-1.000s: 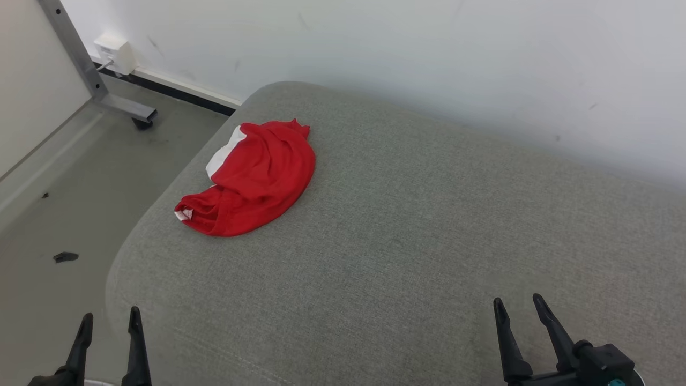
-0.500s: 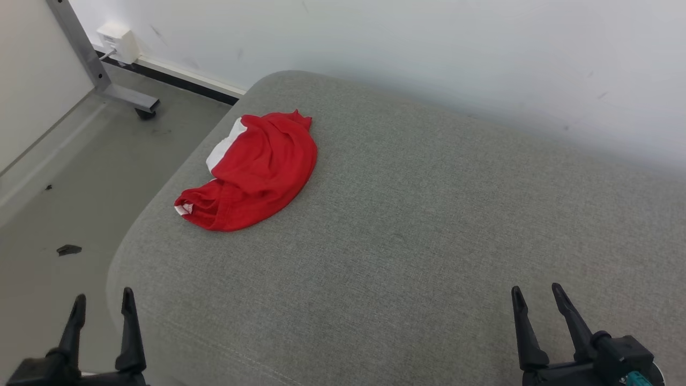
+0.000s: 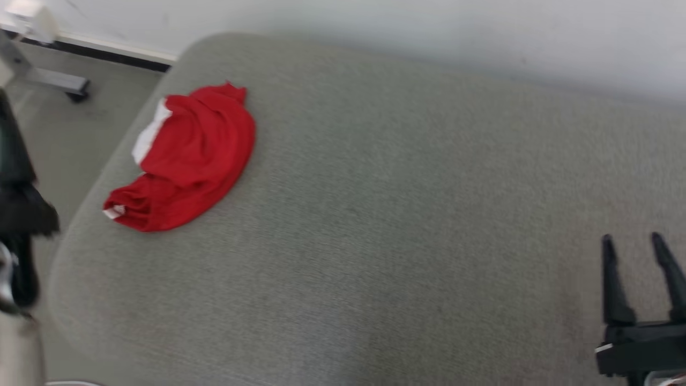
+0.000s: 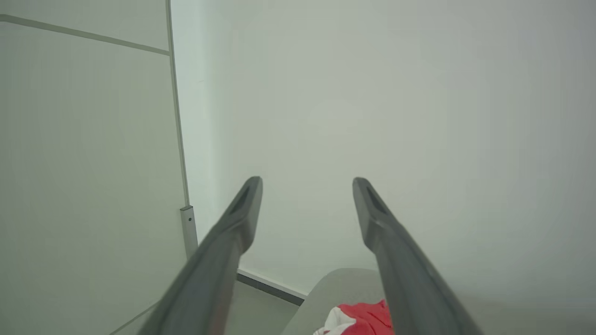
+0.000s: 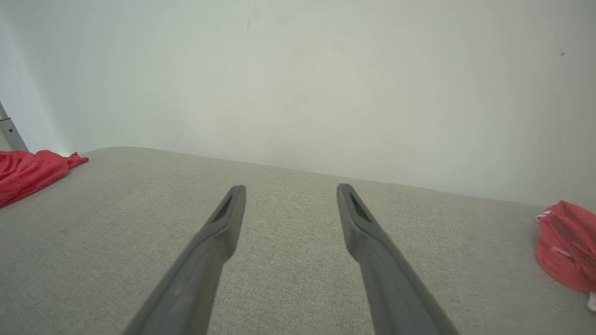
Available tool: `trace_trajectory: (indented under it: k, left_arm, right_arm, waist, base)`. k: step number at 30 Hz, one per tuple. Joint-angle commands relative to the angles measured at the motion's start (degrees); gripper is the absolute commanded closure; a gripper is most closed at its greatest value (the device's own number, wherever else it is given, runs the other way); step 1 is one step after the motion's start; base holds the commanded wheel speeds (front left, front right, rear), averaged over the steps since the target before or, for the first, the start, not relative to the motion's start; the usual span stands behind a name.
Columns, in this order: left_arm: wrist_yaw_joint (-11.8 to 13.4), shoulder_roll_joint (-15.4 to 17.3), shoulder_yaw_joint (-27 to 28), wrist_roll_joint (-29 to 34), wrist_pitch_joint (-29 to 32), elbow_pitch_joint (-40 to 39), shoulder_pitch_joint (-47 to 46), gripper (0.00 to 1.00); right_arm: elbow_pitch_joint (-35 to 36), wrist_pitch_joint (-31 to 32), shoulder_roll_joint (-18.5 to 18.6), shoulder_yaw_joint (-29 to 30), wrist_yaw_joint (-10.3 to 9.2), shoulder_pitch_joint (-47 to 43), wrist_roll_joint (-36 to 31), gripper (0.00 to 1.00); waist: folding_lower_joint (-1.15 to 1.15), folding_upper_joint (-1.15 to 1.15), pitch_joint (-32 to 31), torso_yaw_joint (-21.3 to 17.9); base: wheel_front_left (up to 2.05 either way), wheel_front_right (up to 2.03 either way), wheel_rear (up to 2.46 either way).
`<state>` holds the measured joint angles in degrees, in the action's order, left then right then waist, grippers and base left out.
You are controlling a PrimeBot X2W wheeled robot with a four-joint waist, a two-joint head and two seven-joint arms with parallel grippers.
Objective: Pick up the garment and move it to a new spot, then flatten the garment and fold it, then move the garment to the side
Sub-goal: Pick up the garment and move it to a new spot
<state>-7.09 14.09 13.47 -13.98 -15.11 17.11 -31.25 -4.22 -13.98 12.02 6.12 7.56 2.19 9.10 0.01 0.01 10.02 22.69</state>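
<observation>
We note the garment (image 3: 187, 155) as soft red cloth, creased and matt, the cushion (image 3: 402, 214) as coarse grey woven fabric, the wall (image 3: 429, 27) smooth and matt, the right gripper (image 5: 291, 190) matt dark, possibly plastic

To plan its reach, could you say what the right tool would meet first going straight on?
The right tool would likely meet the grey cushion near its far edge, or the wall behind; depth is unclear.

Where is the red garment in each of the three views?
Head view: red garment upper left, on the grey cushion.
Left wrist view: red garment at bottom edge, right of centre.
Right wrist view: red garment at far left edge.
Shared landmark: the grey cushion below the white wall.
</observation>
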Motion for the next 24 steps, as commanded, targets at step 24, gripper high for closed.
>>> trace_trajectory:
  k: [24]
  left_arm:
    - [-0.3, 13.4, -6.7, -13.3, 22.9, 33.5, -21.4, 0.00]
  right_arm:
    - [9.9, 1.4, -2.4, 6.1, -0.13, 0.1, -1.7, 0.00]
  waist:
    - [-0.01, -0.01, 19.4, -21.0]
  base:
    - [0.00, 0.00, 0.00]
